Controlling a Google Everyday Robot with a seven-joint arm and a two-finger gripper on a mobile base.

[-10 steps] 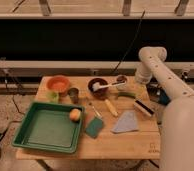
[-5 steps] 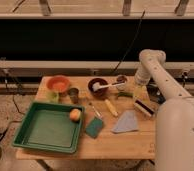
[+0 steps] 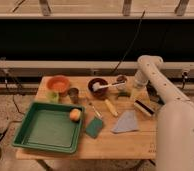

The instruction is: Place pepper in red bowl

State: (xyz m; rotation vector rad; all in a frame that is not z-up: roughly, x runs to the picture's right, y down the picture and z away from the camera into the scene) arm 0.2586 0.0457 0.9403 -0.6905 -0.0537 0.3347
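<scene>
Lower than a second ago, the gripper (image 3: 133, 95) has come down over the right half of the table (image 3: 115, 143), the white arm folding at its elbow above. It hangs just beside the pepper (image 3: 121, 94), low to the wood. Whether it is released or clenched on anything cannot be told, and nor can contact with the pepper. The pepper, slim, dull green and slightly curved, lies on the table between the gripper and the dark bowl (image 3: 96, 90), from which a white spoon (image 3: 108, 86) points toward it.

By the look of it the task is at its start. The approach seems nearly done, but the pick-up, the carry and the drop are all left. The red bowl (image 3: 58, 84) (round, shallow, smooth orange-red plastic, with nothing green in it) sits near the table's far left corner. It is well apart from the pepper, with the dark bowl and a small dark cup (image 3: 73, 93) between them.

Further out lie a yellow corn piece (image 3: 111, 107), a soft grey-blue cloth (image 3: 126, 122) and a teal sponge (image 3: 94, 127). An orange fruit (image 3: 75, 114) rests in the green tray (image 3: 46, 131). A pale green cup (image 3: 52, 96) stands just beside the red bowl.
</scene>
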